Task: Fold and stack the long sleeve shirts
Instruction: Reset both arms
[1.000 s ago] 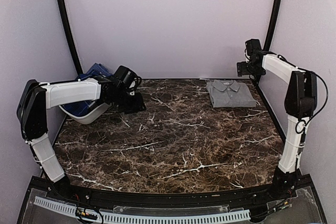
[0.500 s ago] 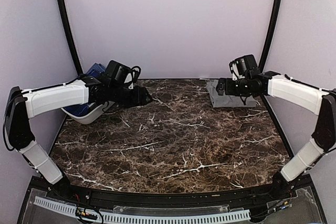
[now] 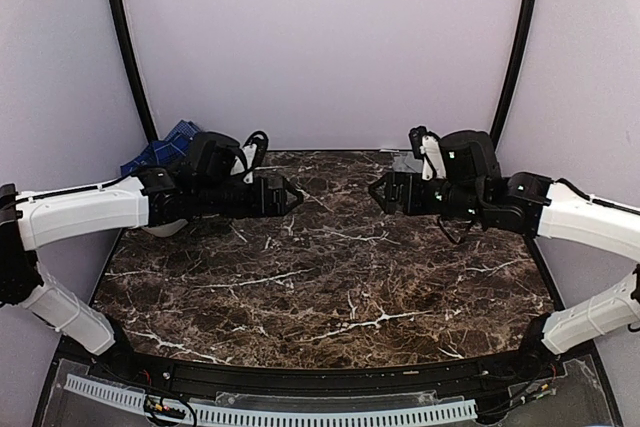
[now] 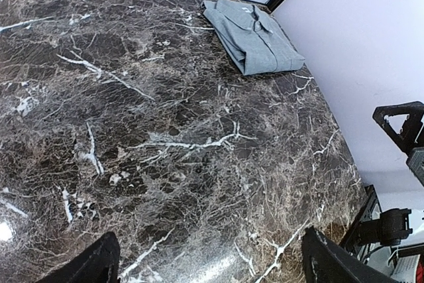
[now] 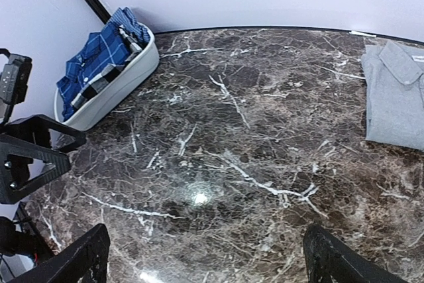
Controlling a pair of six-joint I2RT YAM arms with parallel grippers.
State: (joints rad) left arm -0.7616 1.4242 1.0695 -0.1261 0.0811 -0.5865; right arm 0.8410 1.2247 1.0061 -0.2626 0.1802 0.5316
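The plain grey long sleeve shirt (image 4: 255,38) lies folded flat at the table's back right corner, also in the right wrist view (image 5: 397,94). In the top view my right arm hides most of it. The dark blue plaid shirt (image 5: 99,57) sits bunched in the white basket (image 5: 126,84) at the back left, its blue cloth (image 3: 165,147) showing behind my left arm. My left gripper (image 3: 290,194) and right gripper (image 3: 378,192) hover over the table's back middle, tips facing each other. Both stand open and empty: left gripper (image 4: 212,273), right gripper (image 5: 209,266).
The dark marble table (image 3: 330,277) has a black raised edge along the front. Purple walls close in the back and both sides, with black poles (image 3: 125,47) at the back corners.
The right arm swung inward from the back right corner to the table's back middle. The left gripper's jaws opened wide. The right arm now covers the grey shirt in the top view.
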